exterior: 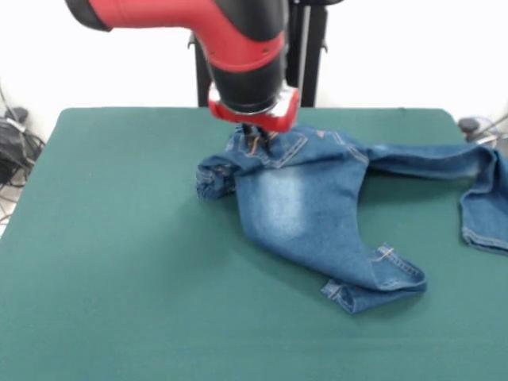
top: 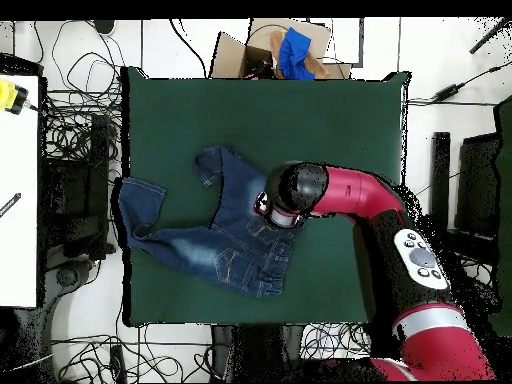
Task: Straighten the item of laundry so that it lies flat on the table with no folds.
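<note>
The small blue denim jeans (exterior: 302, 202) lie crumpled on the green table (exterior: 119, 238), right of centre. One leg runs toward the near side with its hem folded over. The other leg stretches right to the table's edge and bends back. The waistband is bunched at the far side. My gripper (exterior: 254, 143) is down on the waistband area, under the red wrist, and its tips are hidden in the cloth. In the overhead view the arm's wrist covers the gripper (top: 277, 215) above the jeans (top: 215, 245), and one leg reaches the table's (top: 330, 130) left edge.
The black pedestal (exterior: 305, 55) stands behind the table's far edge. In the overhead view a cardboard box with blue cloth (top: 290, 50) sits beyond the table's top edge, cables lie around it, and a white bench (top: 18, 200) stands at the left.
</note>
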Tool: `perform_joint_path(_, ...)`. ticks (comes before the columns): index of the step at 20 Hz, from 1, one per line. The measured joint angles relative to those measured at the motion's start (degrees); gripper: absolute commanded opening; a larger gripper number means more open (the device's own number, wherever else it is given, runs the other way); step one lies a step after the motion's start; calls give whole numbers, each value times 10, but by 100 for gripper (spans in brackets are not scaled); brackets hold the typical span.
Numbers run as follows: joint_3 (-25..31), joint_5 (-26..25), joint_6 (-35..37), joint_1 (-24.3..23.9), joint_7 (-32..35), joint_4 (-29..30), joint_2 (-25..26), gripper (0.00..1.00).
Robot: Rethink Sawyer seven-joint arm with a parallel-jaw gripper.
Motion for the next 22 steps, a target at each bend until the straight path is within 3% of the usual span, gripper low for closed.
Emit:
perform_joint_path(6,0,-45,-80,-42,0,18,30,0)
perform_joint_path(14,0,-73,-117,-52,0,40,40,0)
perform_joint_path(22,0,-79,-114,-57,0,78,-8,0)
